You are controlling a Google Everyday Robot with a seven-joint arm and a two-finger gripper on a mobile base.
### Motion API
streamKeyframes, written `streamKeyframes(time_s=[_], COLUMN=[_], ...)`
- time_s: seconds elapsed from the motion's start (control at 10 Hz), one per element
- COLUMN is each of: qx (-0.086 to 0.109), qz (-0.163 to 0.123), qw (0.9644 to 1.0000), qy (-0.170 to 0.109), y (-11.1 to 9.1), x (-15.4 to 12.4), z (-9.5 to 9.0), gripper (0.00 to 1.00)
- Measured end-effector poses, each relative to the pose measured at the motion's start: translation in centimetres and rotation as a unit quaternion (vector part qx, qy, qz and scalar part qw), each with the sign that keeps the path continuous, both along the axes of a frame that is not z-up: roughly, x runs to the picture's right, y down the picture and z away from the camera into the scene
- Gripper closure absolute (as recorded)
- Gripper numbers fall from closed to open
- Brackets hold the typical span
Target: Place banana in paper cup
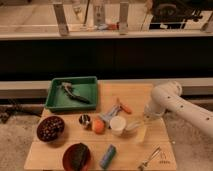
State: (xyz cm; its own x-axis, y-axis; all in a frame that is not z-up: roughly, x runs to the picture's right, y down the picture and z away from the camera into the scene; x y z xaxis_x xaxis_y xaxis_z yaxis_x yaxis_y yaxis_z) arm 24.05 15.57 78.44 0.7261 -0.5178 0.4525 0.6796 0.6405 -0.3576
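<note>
The white paper cup stands upright near the middle of the wooden table, just right of the round orange fruit. To the cup's right the pale yellow banana shows with a whitish strip beside it. My white arm comes in from the right. Its gripper hangs at the banana's upper end, close to the cup's right side. I cannot tell whether it grips the banana.
A green tray with a dark object sits at the back left. A small metal cup, an orange carrot-like stick, a dark bowl of fruit, a red bowl, a blue cup on its side and metal tongs surround the cup.
</note>
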Motion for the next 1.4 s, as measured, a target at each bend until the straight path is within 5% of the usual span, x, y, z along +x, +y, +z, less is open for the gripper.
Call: streamKeyframes(time_s=[0.7, 1.4], qx=[0.032, 0.054], qz=[0.003, -0.001], qw=[0.9995, 0.9983], qy=[-0.002, -0.020], y=[-4.7, -7.2], x=[0.5, -0.9], z=[-2.8, -4.7], gripper=[0.86, 0.86])
